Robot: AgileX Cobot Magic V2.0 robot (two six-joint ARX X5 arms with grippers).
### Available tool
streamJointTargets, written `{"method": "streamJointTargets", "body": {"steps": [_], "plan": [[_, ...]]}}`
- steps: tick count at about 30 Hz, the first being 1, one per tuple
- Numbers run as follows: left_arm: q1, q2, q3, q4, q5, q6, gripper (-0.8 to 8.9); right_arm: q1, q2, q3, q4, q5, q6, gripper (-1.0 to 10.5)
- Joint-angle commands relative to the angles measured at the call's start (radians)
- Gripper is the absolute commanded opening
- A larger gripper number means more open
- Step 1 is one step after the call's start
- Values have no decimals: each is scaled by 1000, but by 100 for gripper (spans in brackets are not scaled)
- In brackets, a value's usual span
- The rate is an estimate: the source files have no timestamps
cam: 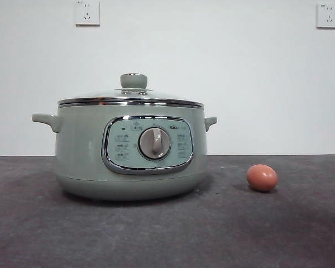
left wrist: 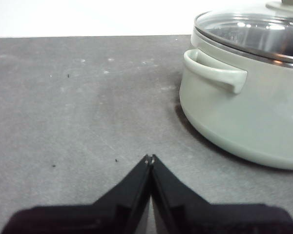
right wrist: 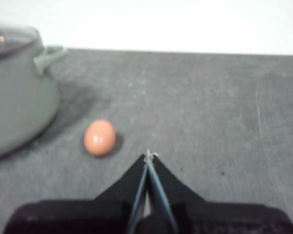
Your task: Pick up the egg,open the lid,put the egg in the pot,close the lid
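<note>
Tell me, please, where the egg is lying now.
In the front view the egg lies on the grey table, apart from the pot and on its dial-side right; the right wrist view shows it near the shut right claw.

dark grey table (cam: 167, 234), two wall sockets (cam: 87, 13)

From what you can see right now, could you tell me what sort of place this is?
Probably a lab or test bench, not a lived-in kitchen: a bare grey table against a plain white wall with sockets, holding only a pot and an egg.
</note>
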Motion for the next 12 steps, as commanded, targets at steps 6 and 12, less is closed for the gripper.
{"method": "streamJointTargets", "body": {"steps": [6,12], "plan": [[2,0,43,9,32,-141,-6,0,6,78,36,40,221,-11],[2,27,163,-22,50,-203,-6,0,67,198,32,-1,257,-11]]}}
